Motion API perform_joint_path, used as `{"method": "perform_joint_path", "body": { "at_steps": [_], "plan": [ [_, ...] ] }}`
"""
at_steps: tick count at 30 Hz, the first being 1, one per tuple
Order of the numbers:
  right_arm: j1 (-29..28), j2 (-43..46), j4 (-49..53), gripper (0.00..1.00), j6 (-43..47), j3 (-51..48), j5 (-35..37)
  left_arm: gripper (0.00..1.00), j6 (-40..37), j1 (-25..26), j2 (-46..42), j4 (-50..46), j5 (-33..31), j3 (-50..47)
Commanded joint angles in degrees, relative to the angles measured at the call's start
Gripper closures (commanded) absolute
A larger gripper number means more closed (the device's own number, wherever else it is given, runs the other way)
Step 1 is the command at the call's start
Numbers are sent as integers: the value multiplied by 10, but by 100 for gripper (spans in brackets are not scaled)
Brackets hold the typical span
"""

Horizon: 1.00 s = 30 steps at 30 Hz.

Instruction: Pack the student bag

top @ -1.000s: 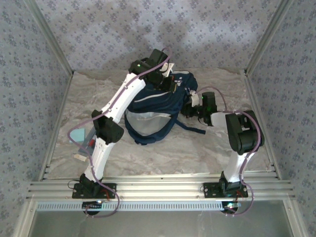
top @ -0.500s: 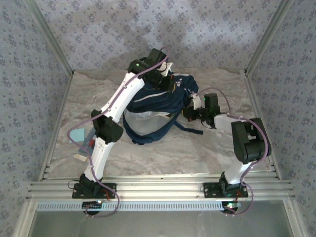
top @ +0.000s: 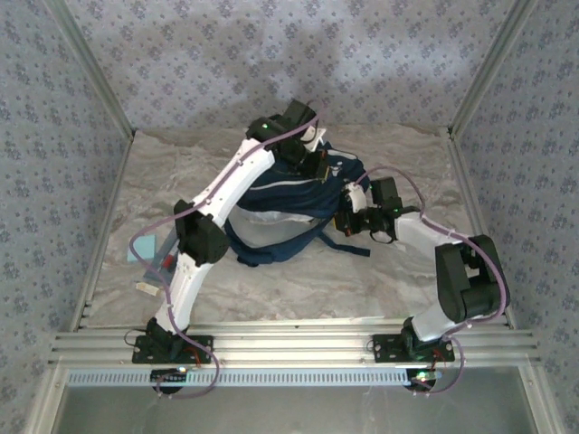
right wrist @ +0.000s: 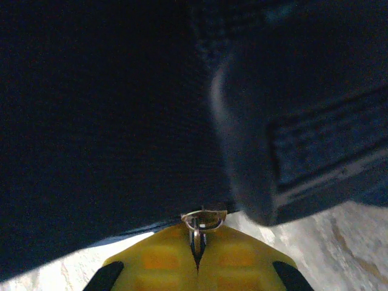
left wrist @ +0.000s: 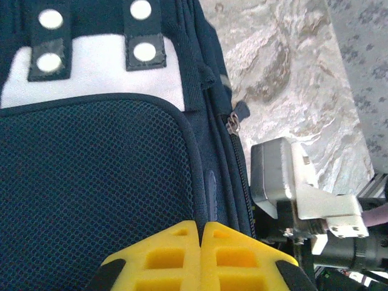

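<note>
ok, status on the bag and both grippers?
Left gripper shut, pinching student bag seam. Right gripper shut on zipper ring. Bag on table, straps trailing. Light-blue item far left, out of the way.

The student bag (top: 285,190), navy with white stripes, slumps half-raised between both grippers; the left gripper (left wrist: 200,233) pinches the edge of its mesh panel (left wrist: 91,182). Its metal zip ring (right wrist: 203,219) sits clamped in the right gripper (right wrist: 197,245); dark straps (top: 348,249) trail just beneath that gripper.

Student bag (right wrist: 109,109) dark and blurred up close; a pale blue item (top: 143,249) half hidden behind the left arm (top: 194,240).
</note>
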State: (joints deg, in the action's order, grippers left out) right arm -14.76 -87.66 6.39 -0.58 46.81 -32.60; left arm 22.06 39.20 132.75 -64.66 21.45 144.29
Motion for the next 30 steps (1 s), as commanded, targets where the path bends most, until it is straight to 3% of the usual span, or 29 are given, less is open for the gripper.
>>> {"method": "perform_joint_path", "body": {
  "at_steps": [1, 5, 10, 22, 30],
  "plan": [
    [5, 4, 51, 100, -8, 16, 37, 90, -9, 1, -22, 54, -14, -42],
    [11, -12, 47, 100, -31, 23, -12, 59, 0, 2, -37, 74, -20, -72],
    [-13, -1, 48, 100, -46, 11, -62, 42, 0, 1, -12, 78, -33, -57],
    [-45, -5, 75, 100, -40, 7, -3, 40, 2, 4, 139, 106, -37, -18],
    [-67, 15, 84, 100, -61, -7, 40, 43, 21, 7, 194, 92, -105, -23]
  ]
}}
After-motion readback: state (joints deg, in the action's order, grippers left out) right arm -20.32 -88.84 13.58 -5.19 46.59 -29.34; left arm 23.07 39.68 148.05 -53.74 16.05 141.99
